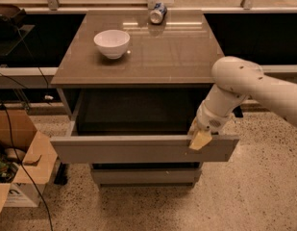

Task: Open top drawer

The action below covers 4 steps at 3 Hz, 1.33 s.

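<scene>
The top drawer [138, 149] of the grey-brown cabinet is pulled well out, its plain flat front facing me and its dark box interior showing behind it. Two narrower drawer fronts sit below it, mostly hidden. My gripper [200, 139] is at the right end of the drawer front's top edge, its yellowish fingertips hooked over the front. The white arm reaches in from the right.
A white bowl [111, 43] and a tipped can [157, 13] lie on the cabinet top [153, 57]. An open cardboard box [18, 162] with cables stands on the floor at the left. Speckled floor spreads to the right and front.
</scene>
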Each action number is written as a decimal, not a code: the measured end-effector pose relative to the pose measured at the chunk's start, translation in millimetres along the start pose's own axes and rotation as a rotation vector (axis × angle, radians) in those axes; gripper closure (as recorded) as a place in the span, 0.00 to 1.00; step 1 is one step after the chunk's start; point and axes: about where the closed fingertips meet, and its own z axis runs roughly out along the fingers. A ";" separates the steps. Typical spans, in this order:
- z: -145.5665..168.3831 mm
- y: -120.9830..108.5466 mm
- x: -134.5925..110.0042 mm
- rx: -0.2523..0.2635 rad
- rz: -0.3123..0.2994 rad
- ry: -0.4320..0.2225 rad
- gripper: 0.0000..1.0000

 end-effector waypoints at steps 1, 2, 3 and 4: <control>-3.8 36.9 -0.9 0.013 0.020 -0.021 0.19; 7.3 71.9 7.2 -0.016 0.039 -0.017 0.00; 6.2 110.9 5.7 -0.011 0.070 -0.047 0.00; 6.1 111.5 5.7 -0.012 0.070 -0.047 0.00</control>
